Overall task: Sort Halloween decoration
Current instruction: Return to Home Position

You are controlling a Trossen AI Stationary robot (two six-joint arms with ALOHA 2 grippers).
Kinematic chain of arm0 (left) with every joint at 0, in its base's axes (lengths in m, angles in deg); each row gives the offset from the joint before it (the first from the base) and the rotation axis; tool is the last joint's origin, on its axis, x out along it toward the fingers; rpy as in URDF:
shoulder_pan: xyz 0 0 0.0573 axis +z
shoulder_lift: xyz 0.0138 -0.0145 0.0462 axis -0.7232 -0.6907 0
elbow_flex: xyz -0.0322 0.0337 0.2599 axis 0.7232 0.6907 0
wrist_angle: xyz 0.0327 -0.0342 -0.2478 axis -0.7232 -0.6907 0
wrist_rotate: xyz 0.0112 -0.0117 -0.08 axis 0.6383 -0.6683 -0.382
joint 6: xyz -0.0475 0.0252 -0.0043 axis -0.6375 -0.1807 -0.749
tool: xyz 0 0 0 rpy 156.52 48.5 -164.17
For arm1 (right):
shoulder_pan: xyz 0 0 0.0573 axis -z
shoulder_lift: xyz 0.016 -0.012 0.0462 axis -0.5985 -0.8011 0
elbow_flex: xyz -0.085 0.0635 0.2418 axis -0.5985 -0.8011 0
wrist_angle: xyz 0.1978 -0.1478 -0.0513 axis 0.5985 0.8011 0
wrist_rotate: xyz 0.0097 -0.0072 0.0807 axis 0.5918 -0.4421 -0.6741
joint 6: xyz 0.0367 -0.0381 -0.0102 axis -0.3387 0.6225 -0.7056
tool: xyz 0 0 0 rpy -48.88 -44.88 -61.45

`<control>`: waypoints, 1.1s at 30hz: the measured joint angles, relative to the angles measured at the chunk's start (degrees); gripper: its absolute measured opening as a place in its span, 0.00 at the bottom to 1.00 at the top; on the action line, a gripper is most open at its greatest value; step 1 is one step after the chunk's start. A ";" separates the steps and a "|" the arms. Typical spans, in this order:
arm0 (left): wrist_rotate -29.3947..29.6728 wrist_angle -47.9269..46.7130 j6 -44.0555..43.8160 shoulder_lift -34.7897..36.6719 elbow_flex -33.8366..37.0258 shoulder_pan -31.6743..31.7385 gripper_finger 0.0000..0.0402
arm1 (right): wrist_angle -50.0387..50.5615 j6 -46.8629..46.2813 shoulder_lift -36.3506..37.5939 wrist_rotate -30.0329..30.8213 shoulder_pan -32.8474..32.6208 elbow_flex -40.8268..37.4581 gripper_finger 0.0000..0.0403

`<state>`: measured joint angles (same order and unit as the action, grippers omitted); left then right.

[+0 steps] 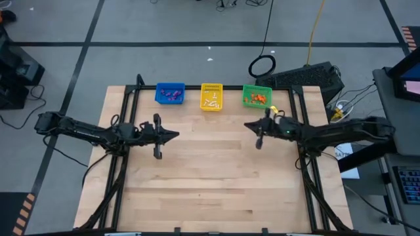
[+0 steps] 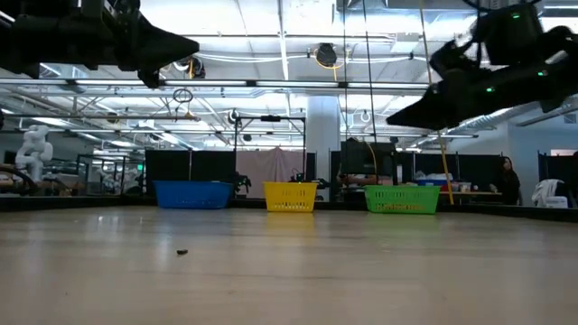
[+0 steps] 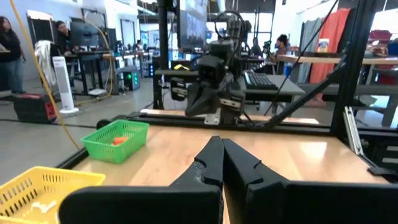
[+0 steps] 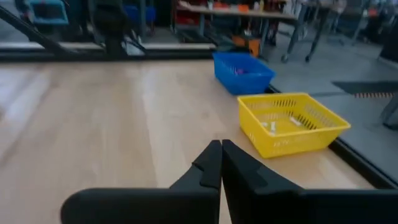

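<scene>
**Two dark arms over a wooden table (image 1: 210, 190), seen from overhead and at table level.**

**Left gripper (image 1: 176, 136):** held above the table's left half, pointing toward the centre. Its fingers (image 3: 206, 165) are clenched tip to tip with nothing between them.

**Right gripper (image 1: 247, 126):** held above the right half, near the green basket (image 2: 402, 199), pointing toward the left gripper. Its fingers (image 4: 208, 163) are likewise pressed together and empty. The two grippers are well apart, and the level view shows both high above the tabletop.

**Baskets:** three stand in a row along the far edge, apart from one another. The blue basket (image 2: 192, 195) is on the left, the yellow basket (image 2: 291, 197) in the middle and the green on the right.

**Decorations:** purple trinkets (image 1: 172, 96) lie in the blue basket, white trinkets (image 1: 210, 100) in the yellow and orange trinkets (image 1: 257, 99) in the green. Their shapes are too small to make out.

**Other:** a small dark speck (image 2: 181, 252) lies on the bare wood in front of the blue basket; what it is cannot be told. People (image 3: 7, 43) show in the room beyond the table.
</scene>
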<state>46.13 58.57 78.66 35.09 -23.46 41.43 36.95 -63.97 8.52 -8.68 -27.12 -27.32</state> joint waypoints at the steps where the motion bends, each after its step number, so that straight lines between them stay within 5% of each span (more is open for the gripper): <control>1: 0.09 0.08 0.02 0.02 0.00 0.00 0.00 | -0.01 0.22 1.74 -0.68 -0.21 -0.90 0.00; 22: -4.29 -15.09 0.04 7.97 0.00 7.53 0.00 | 1.79 2.21 28.93 -3.76 -1.15 -12.17 0.00; 33: -4.44 -29.53 2.72 18.87 0.02 9.79 0.00 | 16.80 1.72 42.03 -0.79 -1.13 -12.46 0.00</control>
<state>41.69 29.05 81.38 53.95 -23.43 51.23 53.75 -62.25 50.55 -9.47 -28.25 -39.78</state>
